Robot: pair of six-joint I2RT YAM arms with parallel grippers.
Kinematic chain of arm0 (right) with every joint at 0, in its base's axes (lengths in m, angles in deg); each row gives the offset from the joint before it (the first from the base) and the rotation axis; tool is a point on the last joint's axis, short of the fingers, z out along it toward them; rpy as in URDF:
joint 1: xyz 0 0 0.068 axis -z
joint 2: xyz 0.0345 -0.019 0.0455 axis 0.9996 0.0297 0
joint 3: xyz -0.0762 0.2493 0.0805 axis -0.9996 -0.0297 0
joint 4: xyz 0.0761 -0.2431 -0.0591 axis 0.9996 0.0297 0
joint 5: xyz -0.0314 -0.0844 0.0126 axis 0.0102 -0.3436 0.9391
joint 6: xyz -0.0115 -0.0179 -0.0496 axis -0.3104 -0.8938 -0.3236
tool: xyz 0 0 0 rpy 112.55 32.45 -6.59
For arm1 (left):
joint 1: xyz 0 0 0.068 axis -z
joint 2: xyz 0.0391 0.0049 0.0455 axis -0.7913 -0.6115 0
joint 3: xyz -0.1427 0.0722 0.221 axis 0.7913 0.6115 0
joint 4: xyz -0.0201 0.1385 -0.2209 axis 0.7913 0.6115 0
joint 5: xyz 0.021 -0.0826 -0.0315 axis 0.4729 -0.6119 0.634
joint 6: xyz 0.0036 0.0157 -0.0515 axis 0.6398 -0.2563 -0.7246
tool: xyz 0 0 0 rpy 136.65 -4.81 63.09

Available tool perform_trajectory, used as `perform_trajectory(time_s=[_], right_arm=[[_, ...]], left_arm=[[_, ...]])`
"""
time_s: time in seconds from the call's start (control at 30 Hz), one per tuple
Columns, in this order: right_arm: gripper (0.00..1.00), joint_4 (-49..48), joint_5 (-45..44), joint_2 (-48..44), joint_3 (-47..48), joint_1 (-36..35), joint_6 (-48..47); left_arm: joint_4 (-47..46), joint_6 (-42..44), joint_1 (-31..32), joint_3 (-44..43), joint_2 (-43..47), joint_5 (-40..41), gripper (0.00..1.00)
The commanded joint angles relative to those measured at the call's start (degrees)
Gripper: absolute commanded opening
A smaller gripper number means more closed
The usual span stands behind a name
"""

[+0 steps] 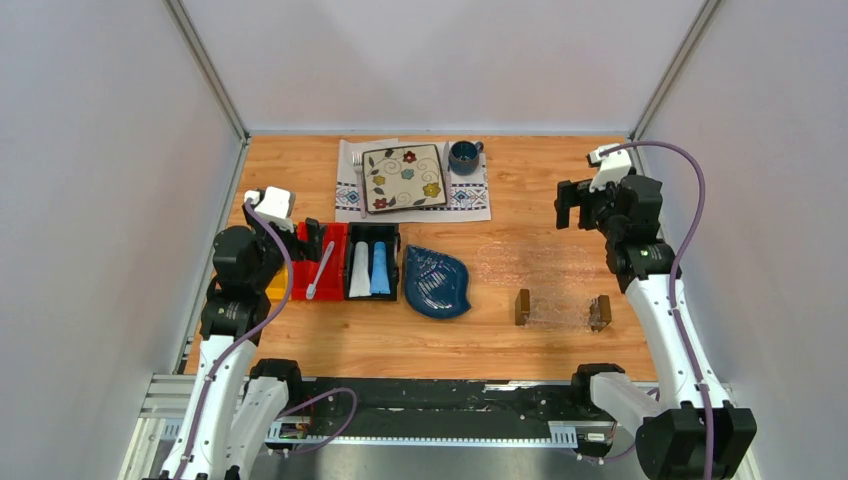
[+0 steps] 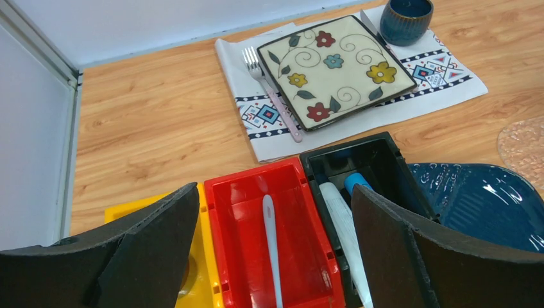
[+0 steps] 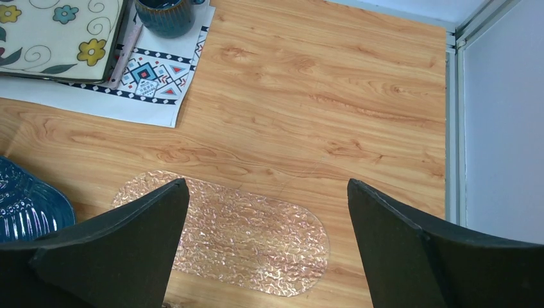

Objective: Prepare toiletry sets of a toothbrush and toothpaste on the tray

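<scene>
Black fingers [image 2: 154,250] of the left gripper [image 2: 274,199] fill the lower corners of the left wrist view, spread wide with nothing in them. Between them, at lower centre, the toothbrush [image 2: 272,250] lies in the red bin [image 2: 253,174]. Its long axis runs up and down the frame, so the jaws would close across it. Toothpaste tubes [image 2: 339,221] lie parallel in the black bin [image 2: 359,149] just to the right. In the top view the tray [image 1: 555,268] sits right of centre, well apart from the bins and near the right gripper [image 3: 267,192], which is also wide and empty. By my judgement the left arm is far nearer for the pick.
</scene>
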Motion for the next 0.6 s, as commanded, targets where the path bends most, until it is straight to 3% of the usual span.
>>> perform_trajectory(time_s=[0.0,0.37,0.57], right_arm=[[1.00,-1.2,1.1,-0.7,2.8,-0.2,-0.8],[1.00,0.9,2.3,0.5,4.8,-0.3,-0.9],[1.00,10.8,3.4,1.7,9.9,-0.3,-3.9]], left_arm=[[-0.1,-0.3,-0.3,-0.4,0.6,-0.4,0.95],[-0.1,0.3,-0.3,-0.3,0.7,0.9,0.95],[0.9,1.8,-0.3,-0.2,0.7,1.2,0.95]])
